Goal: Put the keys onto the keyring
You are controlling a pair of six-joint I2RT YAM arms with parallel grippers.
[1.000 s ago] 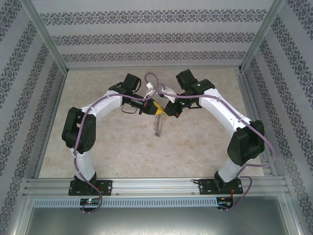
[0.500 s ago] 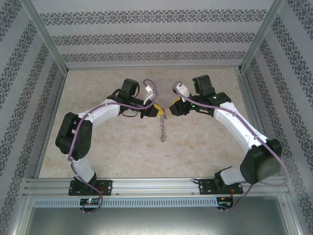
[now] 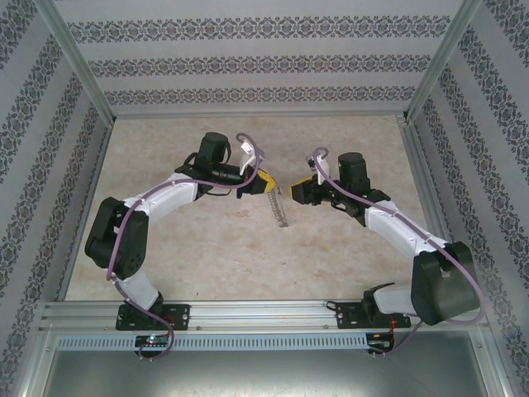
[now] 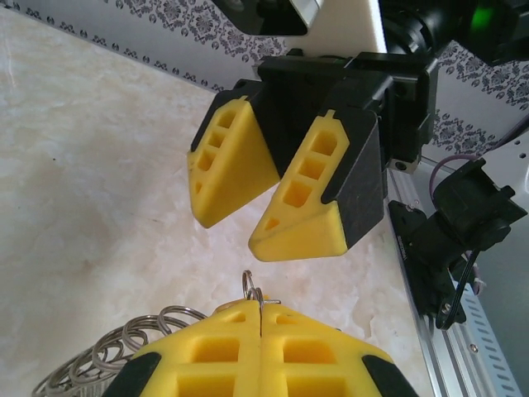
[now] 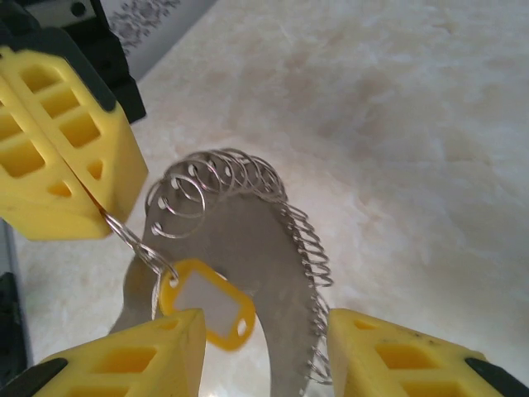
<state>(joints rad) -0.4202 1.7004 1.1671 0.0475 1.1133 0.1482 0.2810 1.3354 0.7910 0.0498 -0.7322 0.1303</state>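
Observation:
The keyring (image 5: 248, 223), a grey metal crescent fringed with wire rings, hangs above the table under my left gripper (image 5: 106, 208). That gripper is shut on a small ring at the keyring's top end. The key (image 5: 207, 304), a yellow tag with a pale middle, dangles from that same small ring. My right gripper (image 5: 264, 321) is open, one finger either side of the tag and the fringe, touching neither. From above, the keyring (image 3: 279, 211) hangs between the left gripper (image 3: 266, 185) and the right gripper (image 3: 292, 192). In the left wrist view the shut left gripper (image 4: 261, 313) faces the open right gripper (image 4: 248, 234), with the keyring (image 4: 116, 351) at lower left.
The pale marbled table (image 3: 215, 248) lies inside a frame with patterned walls (image 3: 264, 62). An aluminium rail (image 3: 264, 313) runs along the near edge by the arm bases. There is free room on the table to the left, the right and in front of the grippers.
The right gripper has opened and drawn back to the right, away from the left gripper. The keyring now hangs from the left gripper alone and has swung slightly.

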